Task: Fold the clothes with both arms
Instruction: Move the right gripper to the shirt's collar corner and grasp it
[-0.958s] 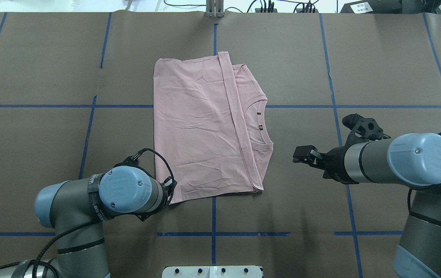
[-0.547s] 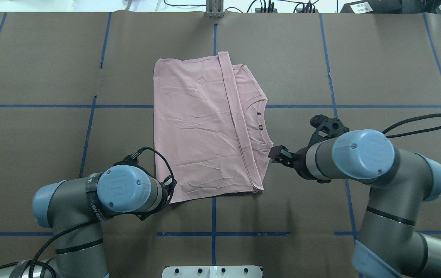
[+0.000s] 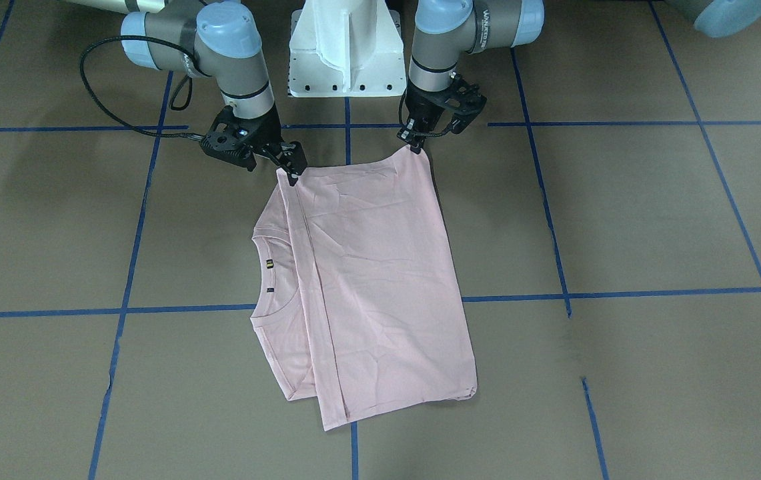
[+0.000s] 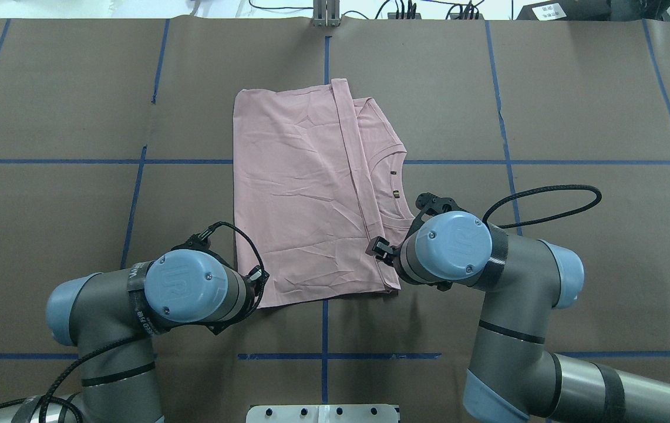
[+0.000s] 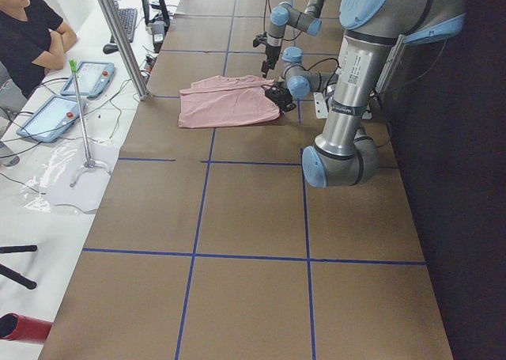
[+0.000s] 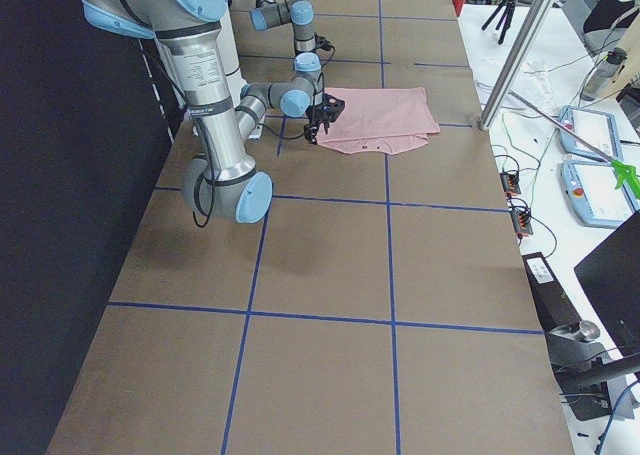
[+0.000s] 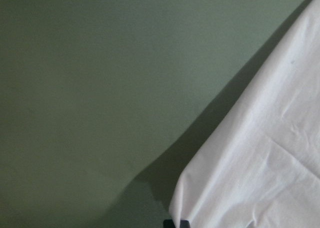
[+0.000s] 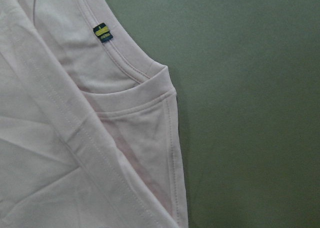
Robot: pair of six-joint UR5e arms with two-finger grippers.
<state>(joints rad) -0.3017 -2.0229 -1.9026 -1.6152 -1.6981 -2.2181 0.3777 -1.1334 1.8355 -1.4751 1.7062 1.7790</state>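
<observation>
Brown surface (image 4: 487, 88) carries the half-folded T-shirt (image 4: 299, 194) centrally, its long axis running away from the robot. Left fingers (image 3: 412, 139) seem clenched on one near corner. Right fingers (image 3: 293, 163), state unclear, hover at the other.

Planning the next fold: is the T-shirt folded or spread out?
Folded: the T-shirt has its hem doubled over, lying beside the collar.

Pale pink T-shirt (image 7: 260, 158) fills 3-to-6 o'clock sector, looks near white here. Its edge runs diagonally from 1 o'clock corner down to rounded cloth corner near 6 o'clock. Soft creases cross fabric toward 4 o'clock. Dark shadow (image 7: 200, 138) hugs that edge on 10 o'clock side. Dull green-grey table (image 7: 90, 87) covers the rest. Small dark piece (image 7: 176, 223) touches cloth corner at 6 o'clock (too little shows to name it).
</observation>
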